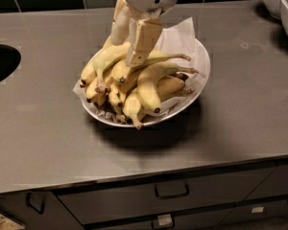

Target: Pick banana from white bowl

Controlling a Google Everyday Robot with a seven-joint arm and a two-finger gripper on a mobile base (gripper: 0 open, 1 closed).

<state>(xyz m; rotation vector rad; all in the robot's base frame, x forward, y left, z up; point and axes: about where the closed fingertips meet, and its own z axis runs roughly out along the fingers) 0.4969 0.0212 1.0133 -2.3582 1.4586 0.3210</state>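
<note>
A dark sink opening sat at far left of the grey counter. At centre, the white bowl held piled bananas. The gripper pressed down among them, its fingers half open at the top of the pile.

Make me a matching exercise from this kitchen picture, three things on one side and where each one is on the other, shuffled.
Things:
1. gripper
2. white bowl
3. dark round opening
4. drawer handle

Places:
A. left edge of the counter
B. below the counter front
C. down on the banana pile
D. middle of the counter

Pairs: 1-C, 2-D, 3-A, 4-B
</note>
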